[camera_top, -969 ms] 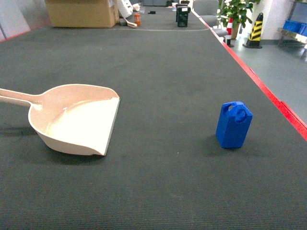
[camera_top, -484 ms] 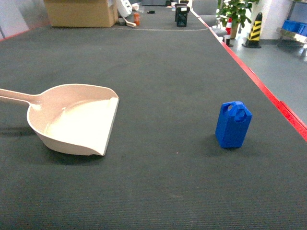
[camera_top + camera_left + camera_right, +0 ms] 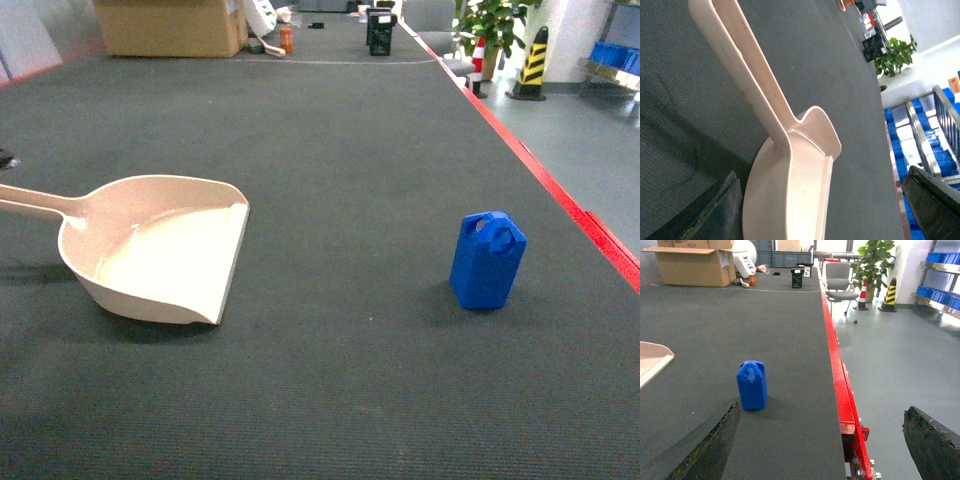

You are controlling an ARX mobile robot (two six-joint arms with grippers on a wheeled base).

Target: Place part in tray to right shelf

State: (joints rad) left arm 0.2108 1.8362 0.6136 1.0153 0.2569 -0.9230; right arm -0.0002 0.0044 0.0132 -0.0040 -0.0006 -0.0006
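One part [image 3: 487,261], one tray [image 3: 160,247] — that is the full count on the dark mat [image 3: 340,180]. The part is standing upright at about four o'clock in the head view, well apart from the tray, which is lying at about nine o'clock with its flat lip facing the part and its handle [image 3: 35,202] running off the left edge. The table's red rim [image 3: 560,200] is running along the right, past the part.

From the right wrist, the part [image 3: 752,385] is sitting at about eight o'clock of centre, with a corner of the tray [image 3: 652,360] peeking in at nine. The right gripper [image 3: 820,440] is hanging short of the part, its two fingers [image 3: 710,445] spread wide at the bottom corners with nothing between them.

From the left wrist, the tray [image 3: 790,190] is filling the middle, handle [image 3: 740,70] reaching up to eleven o'clock. The left gripper [image 3: 825,210] is hovering just over it, jaws parted wide, holding nothing.

Against the frames a second and half a second ago, part and tray are lying where they were, bar a slight wobble of the view; one small dark thing [image 3: 6,157] is now showing at the head view's left edge — what it is, I cannot tell.

Far off: one cardboard box [image 3: 170,27], one potted plant [image 3: 490,25].
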